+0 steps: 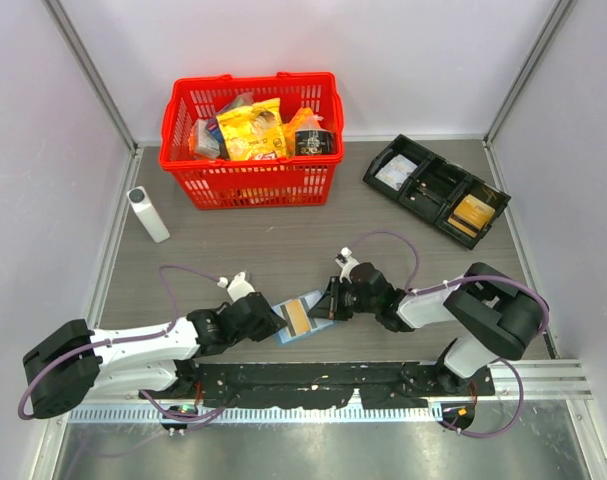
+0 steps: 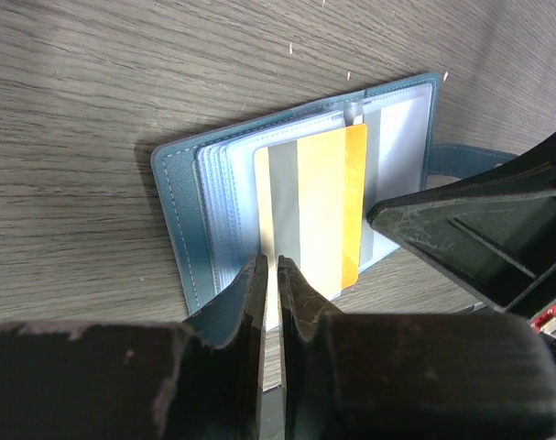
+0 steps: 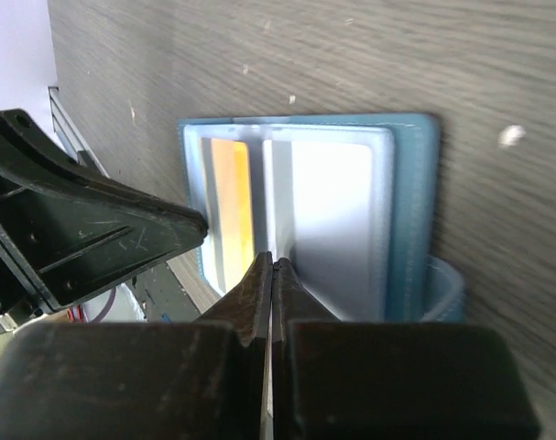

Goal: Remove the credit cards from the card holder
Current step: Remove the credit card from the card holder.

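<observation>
The blue card holder (image 1: 312,302) lies open on the table between my two arms, its clear sleeves facing up (image 2: 181,183) (image 3: 415,211). A tan-gold credit card (image 1: 297,318) with a grey stripe sticks slightly out of a sleeve toward the right arm. My left gripper (image 1: 275,322) (image 2: 273,268) is shut on the card's near edge. My right gripper (image 1: 328,305) (image 3: 274,264) is shut at the opposite side, its tips pinching the edge of a clear sleeve. Another card, white with a grey stripe, shows through the clear sleeve by my right gripper.
A red basket (image 1: 253,166) full of packets stands at the back. A black compartment tray (image 1: 385,166) at the back right holds a tan item (image 1: 473,212). A white upright bottle (image 1: 148,213) stands at the left.
</observation>
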